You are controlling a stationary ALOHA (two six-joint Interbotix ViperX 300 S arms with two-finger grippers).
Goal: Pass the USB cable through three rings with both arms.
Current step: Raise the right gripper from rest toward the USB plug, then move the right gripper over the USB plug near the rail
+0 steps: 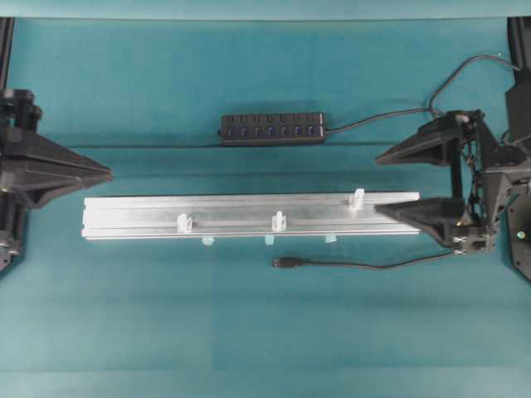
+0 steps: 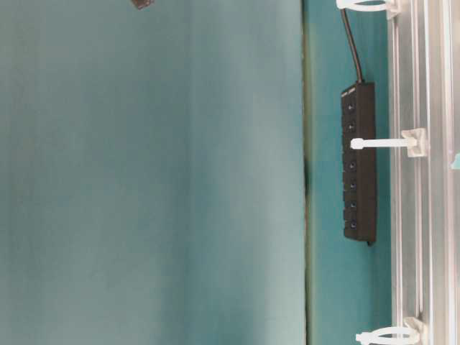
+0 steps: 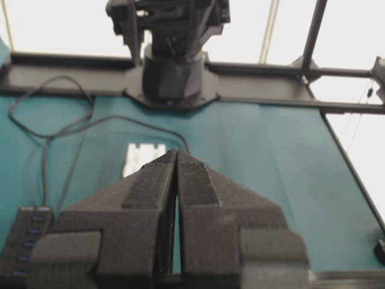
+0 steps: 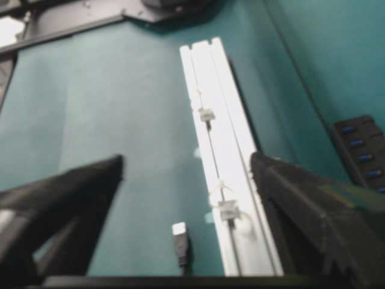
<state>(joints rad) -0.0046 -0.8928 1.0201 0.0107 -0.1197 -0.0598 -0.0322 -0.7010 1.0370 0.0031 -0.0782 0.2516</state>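
Starting at the left edge of the teal table cover [image 1: 166, 315], the left black wedge-jawed gripper [image 1: 106, 173] hovers with its jaws pressed together on nothing, its tip pointing toward the middle, just off the left end of the long silver aluminium rail [image 1: 249, 207]. That rail lies across the table's centre, and the three small upright white plastic loop rings stand on it: the left ring [image 1: 184, 222] and the middle ring [image 1: 279, 220] along the near side, the right ring [image 1: 358, 198] on the far side. Small pale blue tabs [image 1: 270, 240] poke out along the rail's near edge. Behind the rail rests a black multi-port hub strip with blue sockets [image 1: 273, 128], its cord running off to the right. In front of the rail, the long thin black USB cable [image 1: 365, 265] lies flat on the cover, its plug [image 1: 284, 262] below the middle ring, passing through none of the rings. Farthest right, the right black wedge-jawed gripper [image 1: 377, 184] stands with its jaws wide apart, one jaw over the rail's right end, and holds nothing.
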